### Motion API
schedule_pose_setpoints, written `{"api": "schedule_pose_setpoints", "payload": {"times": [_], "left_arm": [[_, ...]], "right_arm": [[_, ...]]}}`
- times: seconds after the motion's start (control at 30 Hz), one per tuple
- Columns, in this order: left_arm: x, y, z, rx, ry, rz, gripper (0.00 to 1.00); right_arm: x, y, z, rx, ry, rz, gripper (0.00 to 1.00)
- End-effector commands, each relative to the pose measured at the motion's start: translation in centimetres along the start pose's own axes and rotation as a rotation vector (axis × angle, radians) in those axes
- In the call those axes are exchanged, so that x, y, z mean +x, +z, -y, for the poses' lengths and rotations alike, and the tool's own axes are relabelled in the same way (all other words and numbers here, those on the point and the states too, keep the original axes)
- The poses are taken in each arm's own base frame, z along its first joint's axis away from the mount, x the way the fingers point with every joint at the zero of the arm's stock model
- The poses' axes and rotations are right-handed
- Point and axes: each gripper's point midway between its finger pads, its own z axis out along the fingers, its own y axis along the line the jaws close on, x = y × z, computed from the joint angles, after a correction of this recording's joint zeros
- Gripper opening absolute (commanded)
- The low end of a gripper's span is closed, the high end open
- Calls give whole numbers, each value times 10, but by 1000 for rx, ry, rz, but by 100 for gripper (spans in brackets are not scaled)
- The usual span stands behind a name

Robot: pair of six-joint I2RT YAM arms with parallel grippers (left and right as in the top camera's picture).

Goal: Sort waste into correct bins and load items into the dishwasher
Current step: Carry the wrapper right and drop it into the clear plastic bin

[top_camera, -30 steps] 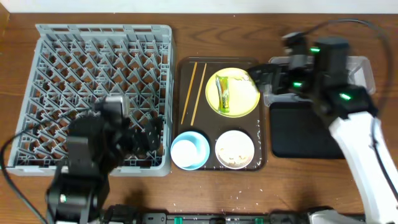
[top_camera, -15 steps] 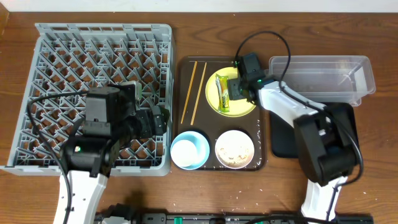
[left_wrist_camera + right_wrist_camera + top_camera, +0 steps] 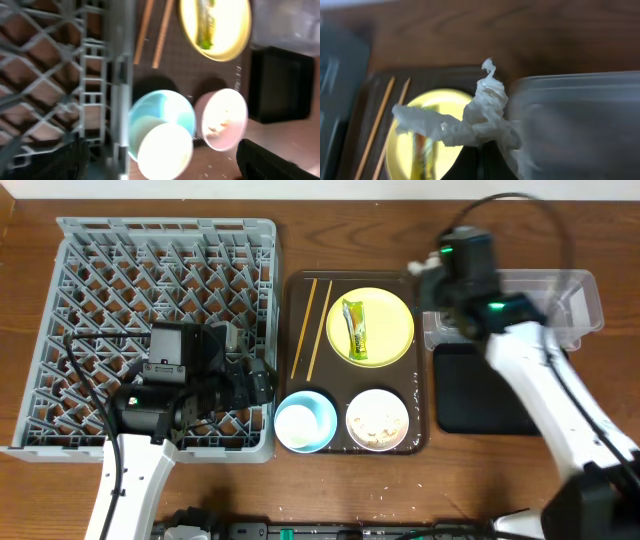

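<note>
Right gripper (image 3: 432, 285) seemingly pinches paper (image 3: 470, 120) over the tub (image 3: 570, 290) rim, upper right, ready to drop. Wrapper (image 3: 355, 328) lies on plate (image 3: 395, 315). Left gripper (image 3: 262, 385), fingers wide, hovers beside rack (image 3: 150, 270).

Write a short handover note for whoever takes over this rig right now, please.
Left end effector: open, empty, over the dish rack's near right corner.
Right end effector: apparently shut on crumpled white paper, at the clear tub's left end.
Done: nothing racked yet.
Left: drop the paper; bin the wrapper on the yellow plate and the crumbs in the beige bowl; rack plate, bowls, white cup (in blue bowl), chopsticks.
</note>
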Motion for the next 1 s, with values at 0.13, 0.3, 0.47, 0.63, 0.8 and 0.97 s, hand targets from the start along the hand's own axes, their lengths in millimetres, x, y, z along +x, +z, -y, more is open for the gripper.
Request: {"api": "schedule_pose_setpoints", "payload": {"times": [0.13, 0.3, 0.47, 0.63, 0.8, 0.97], "left_arm": [[2, -24, 28, 125, 31, 38, 94], [-8, -67, 8, -52, 79, 270, 94], [-7, -101, 34, 58, 158, 417, 95], [2, -100, 31, 51, 149, 396, 95], [12, -96, 26, 34, 136, 350, 94], [13, -96, 25, 31, 135, 348, 94]], "right_arm": [[26, 40, 72, 85, 119, -149, 67], [-8, -13, 11, -210, 10, -56, 67], [43, -6, -55, -289, -108, -178, 56], [131, 71, -98, -166, -231, -321, 55], [163, 122, -97, -86, -189, -333, 44], [149, 113, -87, -73, -147, -330, 1]]}}
